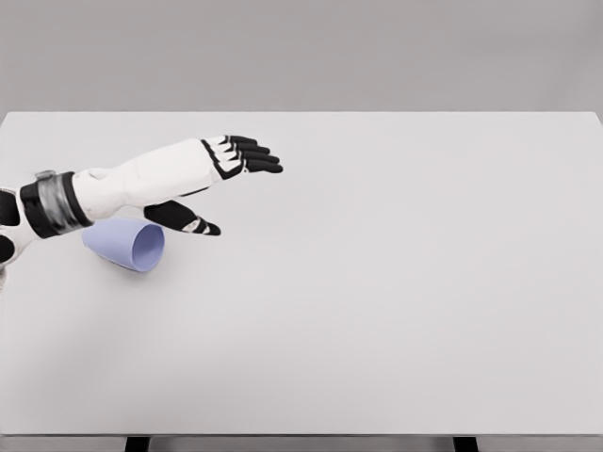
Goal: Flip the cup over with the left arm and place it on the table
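Note:
A pale blue cup [127, 244] lies on its side on the white table [396, 282] at the left, its open mouth facing the lower right. My left hand [226, 184] hovers just above and to the right of it, fingers stretched out straight and thumb spread below, open and holding nothing. The forearm crosses over the cup's upper edge and hides part of it. The right arm does not show.
The table's front edge runs along the bottom of the picture, with two dark legs [137, 443] under it. A plain grey wall stands behind the far edge.

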